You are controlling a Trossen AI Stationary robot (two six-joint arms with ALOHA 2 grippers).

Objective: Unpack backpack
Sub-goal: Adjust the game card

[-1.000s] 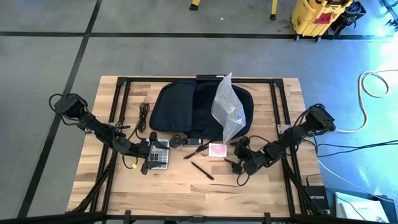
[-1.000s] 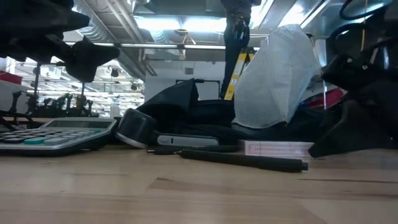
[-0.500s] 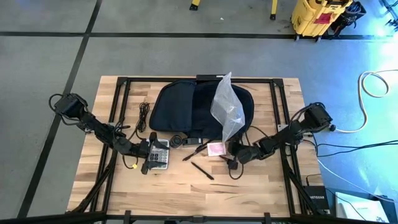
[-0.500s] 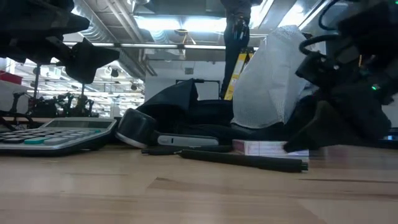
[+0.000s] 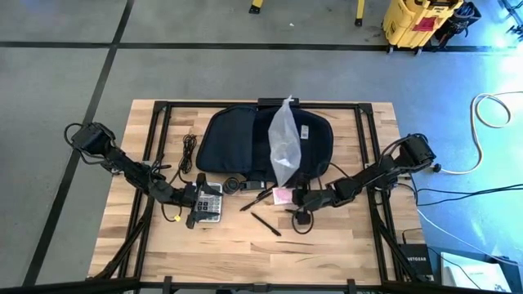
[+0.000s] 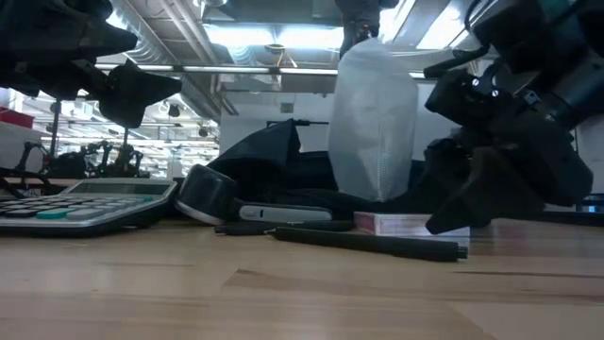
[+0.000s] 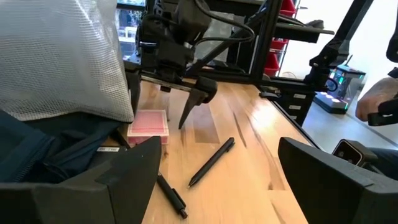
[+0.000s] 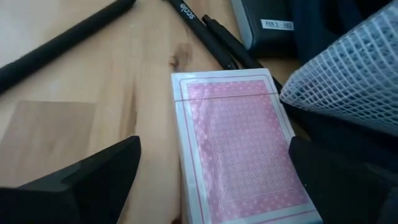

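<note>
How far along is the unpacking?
Done: calculator, pens and pink card box lie on the table. In hand: nothing; the open right pincer hangs over the card box, the open left pincer by the calculator. Left: the plastic bag on the backpack.

The right gripper [image 5: 298, 198] now sits farther left than a second ago, having travelled from the right part of the table in toward the middle, and its open fingers now stand just beside the pink card box [image 5: 283, 196], with the box lying between them in the right wrist view [image 8: 239, 146]. The clear mesh-patterned plastic bag [image 5: 283, 143] on the backpack [image 5: 237, 140] has also shifted: it leaned toward the right before, and now it stands narrower, more upright and farther left.
</note>
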